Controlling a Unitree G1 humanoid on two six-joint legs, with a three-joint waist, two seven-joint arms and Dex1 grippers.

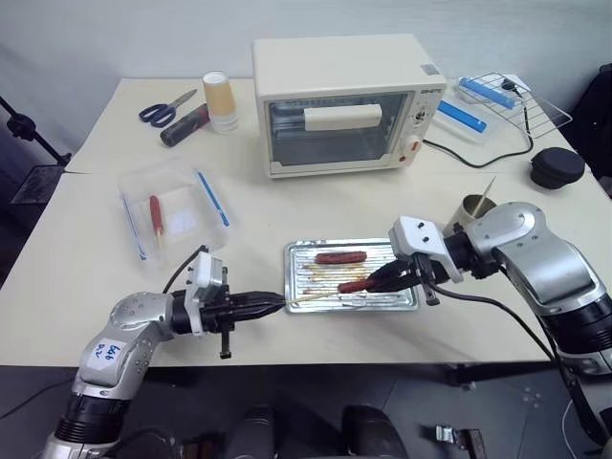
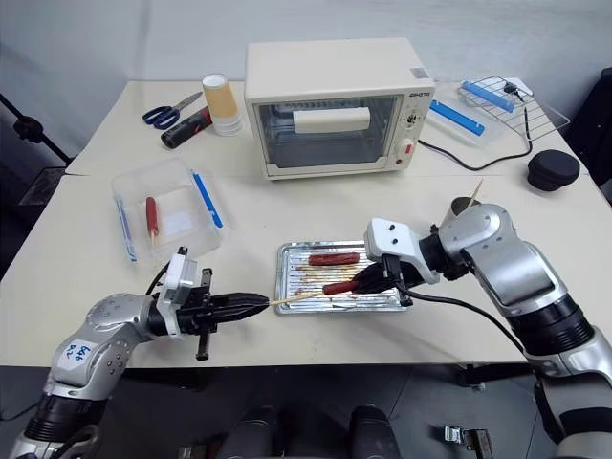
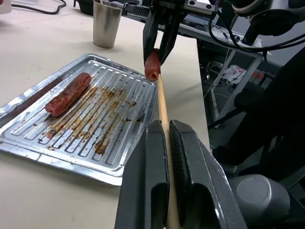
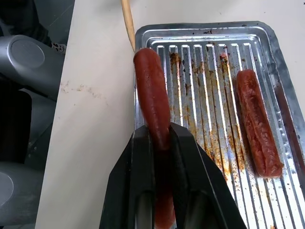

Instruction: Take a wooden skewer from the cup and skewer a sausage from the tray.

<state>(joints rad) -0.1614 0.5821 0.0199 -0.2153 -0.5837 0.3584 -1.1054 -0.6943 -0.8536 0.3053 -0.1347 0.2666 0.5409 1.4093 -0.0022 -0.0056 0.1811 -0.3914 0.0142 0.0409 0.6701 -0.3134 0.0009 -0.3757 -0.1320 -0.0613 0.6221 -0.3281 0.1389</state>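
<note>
Your left gripper [image 1: 279, 304] is clamped on the wooden skewer [image 1: 311, 298], its tip at the end of the sausage [image 1: 356, 284] pinched in your right gripper [image 1: 381, 280] over the tray [image 1: 405, 300]; piercing remains. A second sausage [image 1: 340, 257] lies in the tray; the cup [image 1: 473, 209], far right, holds another stick.

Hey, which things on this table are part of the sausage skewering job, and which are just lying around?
In the job:
- wooden skewer, in the left gripper
- sausage, in the right gripper
- tray, with a second sausage
- cup
- clear plastic box, with a skewered sausage

Lying about:
- toaster oven
- scissors
- stack of cups
- wire rack
</note>
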